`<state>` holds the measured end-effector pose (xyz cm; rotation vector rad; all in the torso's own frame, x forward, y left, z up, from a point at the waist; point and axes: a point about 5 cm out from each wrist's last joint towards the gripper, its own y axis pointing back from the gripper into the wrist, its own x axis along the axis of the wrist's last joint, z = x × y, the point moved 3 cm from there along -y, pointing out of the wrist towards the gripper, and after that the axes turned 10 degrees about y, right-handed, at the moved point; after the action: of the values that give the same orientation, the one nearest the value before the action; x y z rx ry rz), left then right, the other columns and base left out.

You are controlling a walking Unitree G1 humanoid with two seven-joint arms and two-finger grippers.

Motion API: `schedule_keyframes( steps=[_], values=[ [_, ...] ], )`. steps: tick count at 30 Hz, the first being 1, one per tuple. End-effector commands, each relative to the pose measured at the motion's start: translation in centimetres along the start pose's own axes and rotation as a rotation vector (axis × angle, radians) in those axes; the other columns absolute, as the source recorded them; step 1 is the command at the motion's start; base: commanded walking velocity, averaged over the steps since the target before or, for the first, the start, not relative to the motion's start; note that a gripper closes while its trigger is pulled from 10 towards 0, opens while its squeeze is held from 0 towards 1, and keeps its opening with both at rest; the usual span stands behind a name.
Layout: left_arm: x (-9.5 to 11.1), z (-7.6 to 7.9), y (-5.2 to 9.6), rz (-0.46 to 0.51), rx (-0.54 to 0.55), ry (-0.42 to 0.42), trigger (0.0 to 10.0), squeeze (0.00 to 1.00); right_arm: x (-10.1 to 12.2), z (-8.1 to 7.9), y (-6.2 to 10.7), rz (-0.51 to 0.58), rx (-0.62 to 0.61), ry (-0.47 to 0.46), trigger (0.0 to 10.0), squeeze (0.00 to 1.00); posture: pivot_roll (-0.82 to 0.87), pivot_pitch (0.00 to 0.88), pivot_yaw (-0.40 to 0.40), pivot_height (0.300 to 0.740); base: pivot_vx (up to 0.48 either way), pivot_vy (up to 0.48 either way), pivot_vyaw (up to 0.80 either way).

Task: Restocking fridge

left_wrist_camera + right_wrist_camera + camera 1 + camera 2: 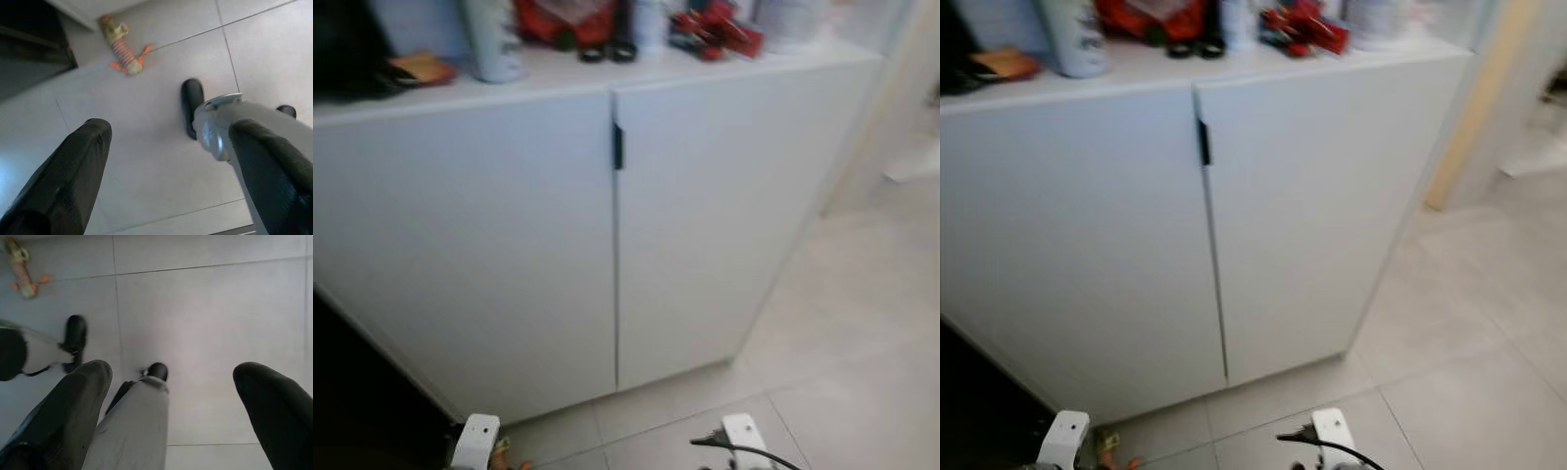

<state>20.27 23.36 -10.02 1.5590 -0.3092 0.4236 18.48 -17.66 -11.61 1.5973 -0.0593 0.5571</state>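
A white cabinet [509,245] with two shut doors stands before me, a small black handle [618,147] at the seam between them. Both arms hang low. In the left wrist view my left gripper [171,129] is open over the tiled floor, with nothing between its fingers [83,161]. The right gripper [173,369] is open too, empty, and points down at the floor. My own legs and black feet [191,100] show below the grippers.
On the cabinet top stand a pale bottle [494,39], red items [715,29] and an orange object [416,69]. A dark solid object stands left of the cabinet. A striped orange toy [124,49] lies on the floor. Open tiled floor [862,323] stretches to the right.
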Motion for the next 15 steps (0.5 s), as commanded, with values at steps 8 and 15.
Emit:
schedule_keyframes(
  steps=[8,15],
  values=[
    [-0.41,-0.39,0.06,-0.015,0.01,0.015,10.0,0.0,1.08,-0.8,-0.14,0.015,0.027,0.013,10.0,0.0,-0.07,0.0,-0.062,0.74,0.0,0.0,0.8],
    [-0.43,-0.34,0.05,-0.023,0.009,0.007,10.0,0.0,1.14,-0.75,-0.12,0.016,0.032,0.02,10.0,0.0,-0.07,0.0,-0.066,0.74,0.0,0.0,0.8]
  ],
)
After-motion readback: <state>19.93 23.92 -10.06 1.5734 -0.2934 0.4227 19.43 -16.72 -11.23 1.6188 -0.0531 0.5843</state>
